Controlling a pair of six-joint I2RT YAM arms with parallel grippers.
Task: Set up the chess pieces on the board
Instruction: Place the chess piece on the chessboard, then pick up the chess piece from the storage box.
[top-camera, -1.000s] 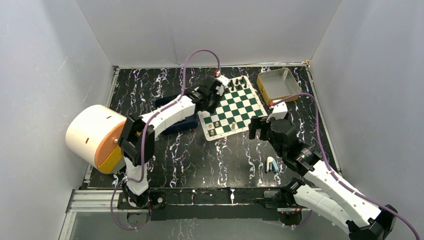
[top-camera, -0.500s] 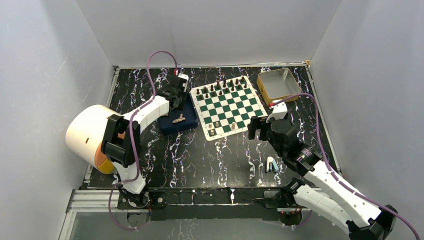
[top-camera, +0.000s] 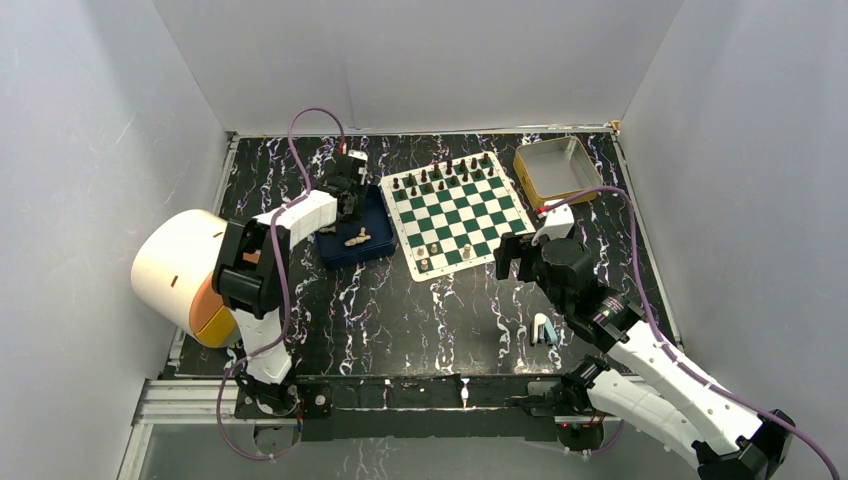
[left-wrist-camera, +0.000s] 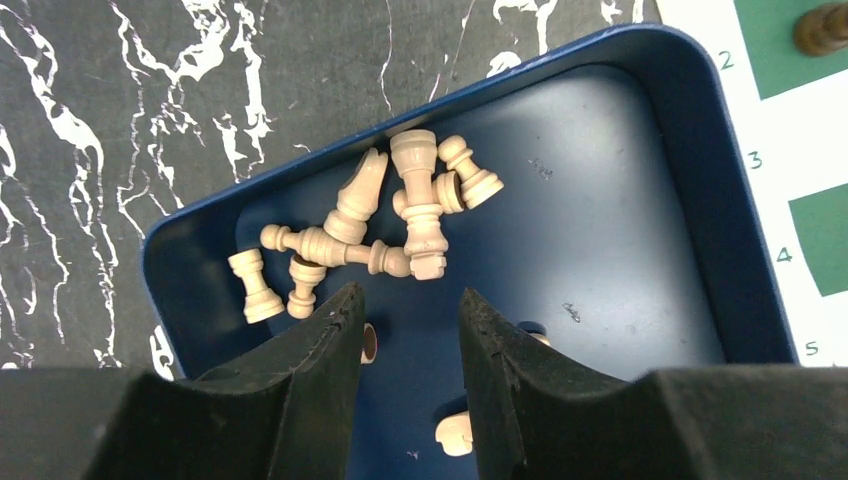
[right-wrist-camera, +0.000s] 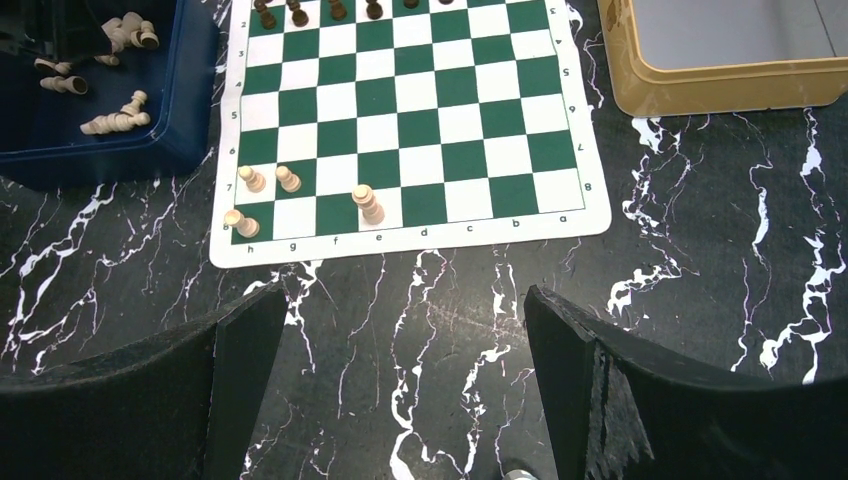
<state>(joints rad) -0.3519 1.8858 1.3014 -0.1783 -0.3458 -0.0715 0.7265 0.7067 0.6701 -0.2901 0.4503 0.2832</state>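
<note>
Cream chess pieces (right-wrist-camera: 367, 205): four upright by board (right-wrist-camera: 460, 160) near edge, toward h corner; about ten more heaped in blue tray (left-wrist-camera: 722, 230). Board margin lettered h–a, numbered to 8. Left gripper (left-wrist-camera: 410, 300) part-open, empty, above tray; right gripper (right-wrist-camera: 402, 300) spread wide, empty.

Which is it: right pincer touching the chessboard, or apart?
Apart. In the right wrist view, the open right pincer hangs over the black marbled table, with a strip of table showing between its fingertips and the chessboard.
</note>
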